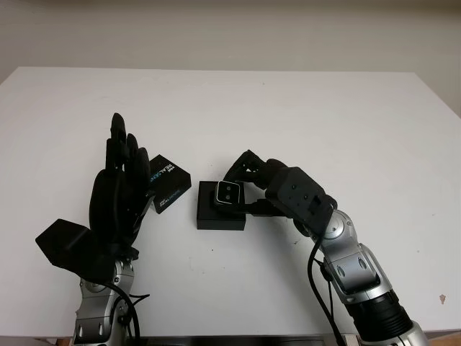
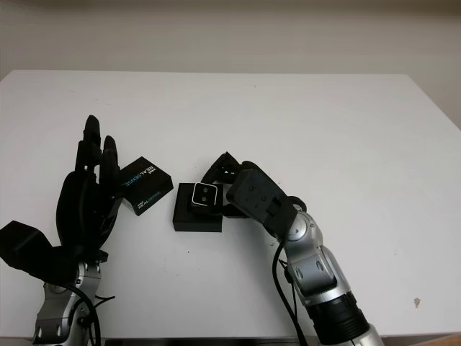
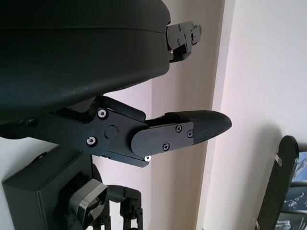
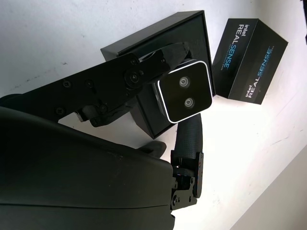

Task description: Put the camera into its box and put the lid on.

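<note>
A white tabletop (image 1: 288,101) filled most of the head views, with the objects grouped left of centre in the lower half of the frame. The right robot hand (image 1: 248,189), entering from the lower right, was closed on the camera (image 1: 227,192), a small dark block with a pale rim and two round lenses on its upward face. In the right wrist view one finger (image 4: 139,76) lay along one side of the camera (image 4: 187,92) and another finger (image 4: 188,139) pressed the opposite side. The camera sat over the open black box (image 1: 220,214), which stood on the tabletop just below the middle of the frame; whether the camera touched the floor of the box could not be told. The lid (image 1: 167,182), a black piece printed with white and blue lettering, lay on the tabletop immediately left of the box, turned at an angle to it and close to its upper left corner; whether the two touched could not be told. The left robot hand (image 1: 119,189) stood open at the lower left of the frame, its fingers pointing towards the top edge, holding nothing, with its fingertips beside the left end of the lid. In the left wrist view the box (image 3: 45,199) and part of the camera (image 3: 91,203) appeared at the lower left.
</note>
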`<state>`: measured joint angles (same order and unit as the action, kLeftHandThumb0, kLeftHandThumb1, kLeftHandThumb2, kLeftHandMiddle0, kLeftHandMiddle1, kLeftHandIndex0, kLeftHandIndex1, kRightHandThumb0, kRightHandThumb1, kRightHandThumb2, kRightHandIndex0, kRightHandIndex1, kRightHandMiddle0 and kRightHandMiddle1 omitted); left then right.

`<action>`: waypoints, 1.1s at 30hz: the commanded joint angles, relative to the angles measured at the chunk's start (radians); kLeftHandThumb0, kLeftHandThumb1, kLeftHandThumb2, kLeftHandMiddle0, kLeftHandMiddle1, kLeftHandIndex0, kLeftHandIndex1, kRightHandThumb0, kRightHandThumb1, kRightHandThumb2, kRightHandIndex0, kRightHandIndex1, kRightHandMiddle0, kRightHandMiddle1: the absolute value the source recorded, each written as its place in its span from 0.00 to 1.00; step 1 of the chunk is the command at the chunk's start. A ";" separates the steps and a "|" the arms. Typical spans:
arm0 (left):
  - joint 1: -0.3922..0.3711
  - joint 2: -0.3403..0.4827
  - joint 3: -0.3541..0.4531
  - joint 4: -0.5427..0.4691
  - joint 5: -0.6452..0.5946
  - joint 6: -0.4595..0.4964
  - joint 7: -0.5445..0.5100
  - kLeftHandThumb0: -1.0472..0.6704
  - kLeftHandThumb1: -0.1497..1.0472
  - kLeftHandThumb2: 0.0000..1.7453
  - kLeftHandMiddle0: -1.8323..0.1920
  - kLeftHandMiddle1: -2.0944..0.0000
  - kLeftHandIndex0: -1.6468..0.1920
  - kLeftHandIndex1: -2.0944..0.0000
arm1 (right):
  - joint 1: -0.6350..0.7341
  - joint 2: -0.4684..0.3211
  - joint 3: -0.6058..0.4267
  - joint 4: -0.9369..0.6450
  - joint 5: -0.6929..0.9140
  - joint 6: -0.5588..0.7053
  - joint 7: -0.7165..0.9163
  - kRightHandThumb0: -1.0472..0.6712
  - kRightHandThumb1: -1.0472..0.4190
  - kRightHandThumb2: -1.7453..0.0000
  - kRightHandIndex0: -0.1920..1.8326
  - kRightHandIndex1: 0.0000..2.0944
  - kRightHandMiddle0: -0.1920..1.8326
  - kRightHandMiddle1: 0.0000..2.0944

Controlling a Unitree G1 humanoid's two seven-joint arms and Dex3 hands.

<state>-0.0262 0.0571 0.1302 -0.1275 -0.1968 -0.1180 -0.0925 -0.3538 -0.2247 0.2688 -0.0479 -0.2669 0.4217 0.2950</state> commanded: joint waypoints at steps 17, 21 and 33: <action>0.000 -0.004 -0.007 -0.015 0.011 0.007 0.011 0.23 1.00 0.31 0.98 0.97 0.98 0.97 | -0.017 0.006 0.016 0.061 -0.005 -0.050 0.022 0.42 0.00 0.95 0.17 0.23 0.20 1.00; -0.002 -0.007 -0.008 -0.015 0.008 0.009 0.015 0.23 1.00 0.31 0.98 0.97 0.98 0.97 | -0.013 0.006 0.015 0.058 -0.004 -0.057 0.030 0.42 0.00 0.95 0.16 0.24 0.19 1.00; -0.003 -0.006 -0.008 -0.010 0.007 0.003 0.014 0.23 1.00 0.32 0.97 0.97 0.98 0.97 | -0.004 0.007 0.017 0.046 -0.002 -0.053 0.048 0.42 0.00 0.95 0.14 0.29 0.16 1.00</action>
<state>-0.0263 0.0544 0.1238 -0.1279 -0.1950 -0.1114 -0.0797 -0.3677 -0.2130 0.2767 0.0009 -0.2708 0.3700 0.3373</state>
